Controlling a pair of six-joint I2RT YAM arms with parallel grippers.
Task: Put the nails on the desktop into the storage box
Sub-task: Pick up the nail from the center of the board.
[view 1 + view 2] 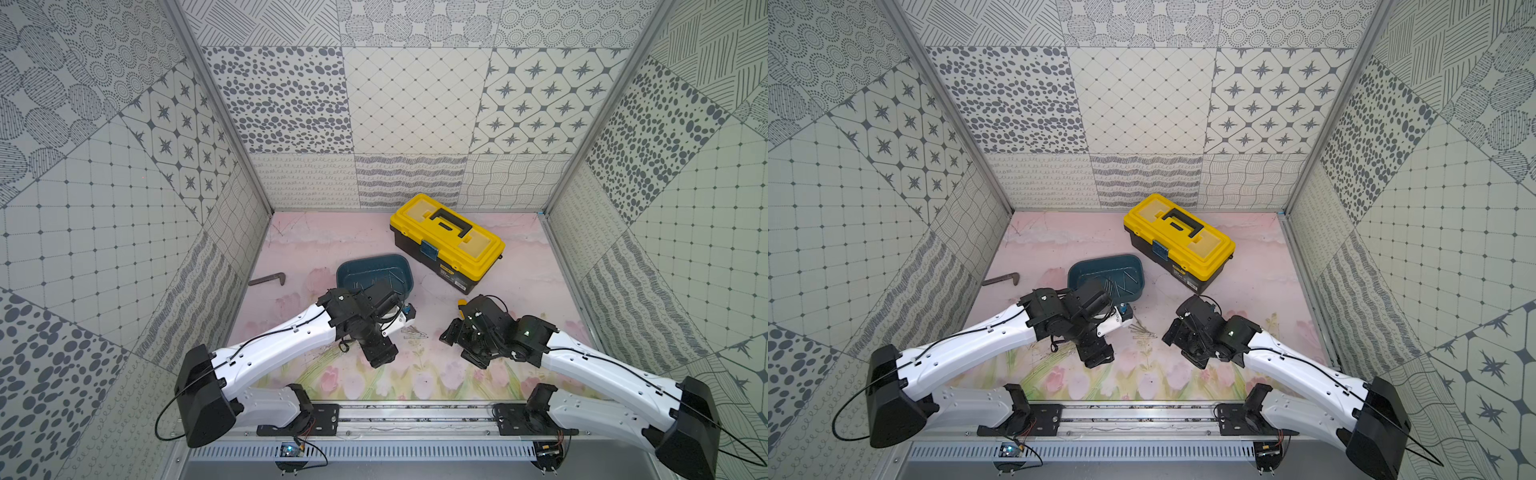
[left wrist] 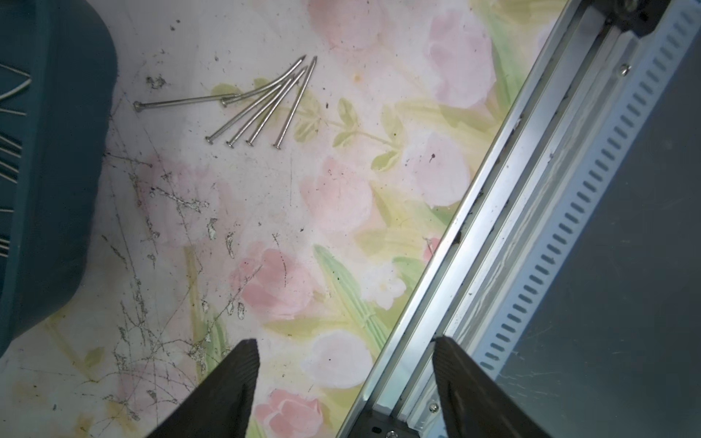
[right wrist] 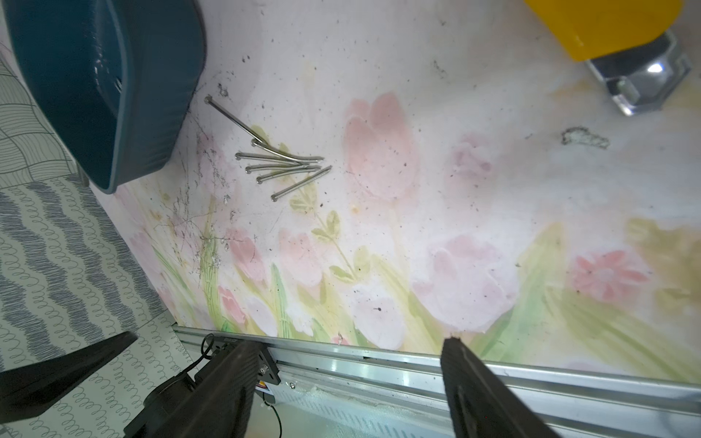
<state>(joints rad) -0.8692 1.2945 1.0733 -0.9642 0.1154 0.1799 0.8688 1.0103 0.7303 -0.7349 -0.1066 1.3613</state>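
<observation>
In both top views the storage box (image 1: 365, 261) sat left of centre on the counter (image 1: 519, 291), with several nails (image 1: 1119, 284) inside it. The left gripper (image 2: 345, 343) stood wide and empty. Six more nails (image 2: 261, 110) lay fanned in the upper left of its wrist view, just beside the box, most with their long axes diagonal. The right gripper (image 3: 349, 341) was also wide and empty. The left arm appeared nearer.

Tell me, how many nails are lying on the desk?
6 nails, all in one loose bunch on the desk, right beside the box. More might be hidden from view.
</observation>
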